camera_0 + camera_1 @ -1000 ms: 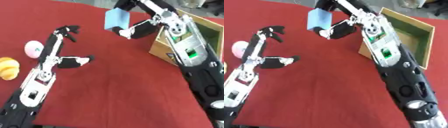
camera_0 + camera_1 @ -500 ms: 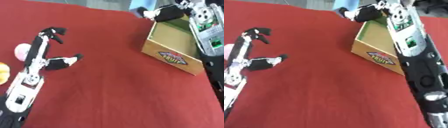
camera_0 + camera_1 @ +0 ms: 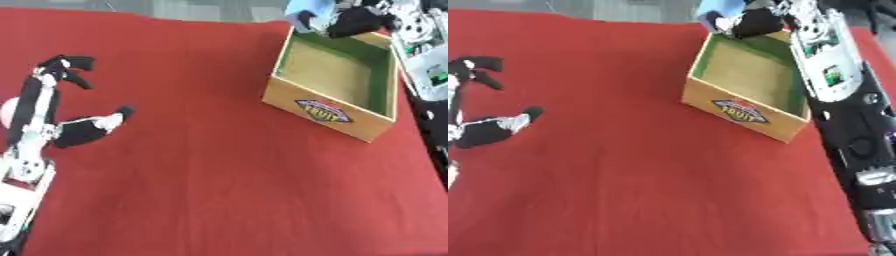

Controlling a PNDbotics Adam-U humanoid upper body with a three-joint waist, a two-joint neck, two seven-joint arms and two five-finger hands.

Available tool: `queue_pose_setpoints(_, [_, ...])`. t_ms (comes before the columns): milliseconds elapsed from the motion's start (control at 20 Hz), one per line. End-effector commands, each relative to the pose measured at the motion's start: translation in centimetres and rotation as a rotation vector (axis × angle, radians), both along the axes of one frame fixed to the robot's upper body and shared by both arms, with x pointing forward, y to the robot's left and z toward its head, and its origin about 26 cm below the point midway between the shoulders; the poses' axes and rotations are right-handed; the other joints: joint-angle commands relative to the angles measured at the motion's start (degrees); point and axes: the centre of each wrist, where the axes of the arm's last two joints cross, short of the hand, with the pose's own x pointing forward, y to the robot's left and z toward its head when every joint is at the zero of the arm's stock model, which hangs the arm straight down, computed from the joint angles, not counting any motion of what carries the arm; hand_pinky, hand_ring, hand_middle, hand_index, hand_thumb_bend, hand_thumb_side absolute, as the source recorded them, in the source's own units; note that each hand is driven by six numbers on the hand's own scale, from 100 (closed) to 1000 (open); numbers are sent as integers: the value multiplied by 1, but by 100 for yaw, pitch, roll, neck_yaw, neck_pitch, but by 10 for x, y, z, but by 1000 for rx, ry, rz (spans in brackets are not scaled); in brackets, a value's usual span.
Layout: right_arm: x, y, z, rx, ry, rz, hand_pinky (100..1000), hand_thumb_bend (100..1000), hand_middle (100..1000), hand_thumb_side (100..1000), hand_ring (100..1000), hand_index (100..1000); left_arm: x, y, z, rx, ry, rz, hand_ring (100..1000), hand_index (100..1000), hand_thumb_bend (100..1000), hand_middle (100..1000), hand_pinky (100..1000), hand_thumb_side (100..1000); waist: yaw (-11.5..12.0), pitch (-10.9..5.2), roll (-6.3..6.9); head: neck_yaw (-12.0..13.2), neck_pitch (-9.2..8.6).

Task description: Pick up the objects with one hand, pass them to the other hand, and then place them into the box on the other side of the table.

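Right hand [image 3: 354,22], fingers clamped on pale blue block [image 3: 306,9], is now reaching the tan green-lined cardboard box [image 3: 337,87] at upper right; release pending. Left hand [image 3: 66,107] is idling, fingers apart.

Light-blue object [image 3: 305,8] cut off by top edge, mostly covered by right hand [image 3: 350,22]; shape unclear. Right hand motion-blurred, finger detail unreadable. Pale round thing [image 3: 7,111] at left edge half hidden behind left arm. Box [image 3: 325,110] label blurred, top word unreadable. Left forearm runs out bottom-left corner.
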Motion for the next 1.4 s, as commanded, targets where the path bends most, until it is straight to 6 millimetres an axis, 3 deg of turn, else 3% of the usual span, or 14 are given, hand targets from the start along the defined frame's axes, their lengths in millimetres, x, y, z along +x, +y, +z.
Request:
queue_pose_setpoints(50, [1, -19, 7, -28, -17, -60, 723, 296, 396, 100, 699, 596, -3, 7, 13, 3, -47, 16, 536, 766, 685, 645, 816, 195, -4, -80, 111, -115, -2])
queue_pose_setpoints(400, [10, -30, -11, -77, 28, -112, 731, 330, 430, 100, 717, 627, -7, 11, 19, -17, -73, 32, 535, 765, 673, 645, 816, 202, 32, -61, 163, -194, -20])
queue_pose_setpoints(600, [13, -33, -16, -115, 33, -117, 785, 409, 578, 100, 811, 758, -7, 12, 20, -25, -76, 40, 535, 765, 673, 645, 816, 207, 41, -59, 172, -157, -25])
queue_pose_setpoints(650, [12, -32, -16, -126, 27, -114, 832, 421, 683, 176, 879, 841, -7, 12, 20, -27, -76, 42, 534, 765, 673, 645, 816, 208, 42, -60, 171, -145, -24])
queue_pose_setpoints(700, [12, -32, -16, -139, 17, -111, 858, 441, 734, 240, 912, 873, -7, 12, 20, -28, -76, 43, 534, 765, 672, 645, 816, 210, 43, -62, 170, -136, -21])
queue_pose_setpoints(750, [11, -32, -15, -151, -2, -111, 909, 521, 801, 345, 976, 916, -7, 12, 20, -30, -76, 44, 534, 765, 674, 645, 816, 213, 41, -66, 168, -128, -15])
queue_pose_setpoints(850, [10, -31, -13, -172, -37, -118, 932, 609, 817, 365, 998, 930, -7, 13, 19, -33, -73, 46, 533, 765, 675, 645, 816, 218, 36, -70, 167, -102, -9])
queue_pose_setpoints(1000, [10, -33, -12, -189, -62, -143, 939, 641, 825, 341, 1000, 937, -6, 13, 18, -37, -69, 51, 533, 763, 676, 645, 817, 223, 31, -74, 164, -47, -1])
queue_pose_setpoints(1200, [9, -33, -11, -183, -79, -179, 933, 618, 824, 326, 1000, 938, -6, 14, 18, -40, -70, 55, 533, 763, 673, 645, 817, 222, 30, -77, 162, -15, 14])
queue_pose_setpoints(1400, [6, -30, -8, -91, -110, -155, 904, 528, 810, 276, 986, 939, -7, 15, 19, -46, -78, 64, 533, 762, 659, 645, 817, 226, 42, -83, 166, 85, 42])
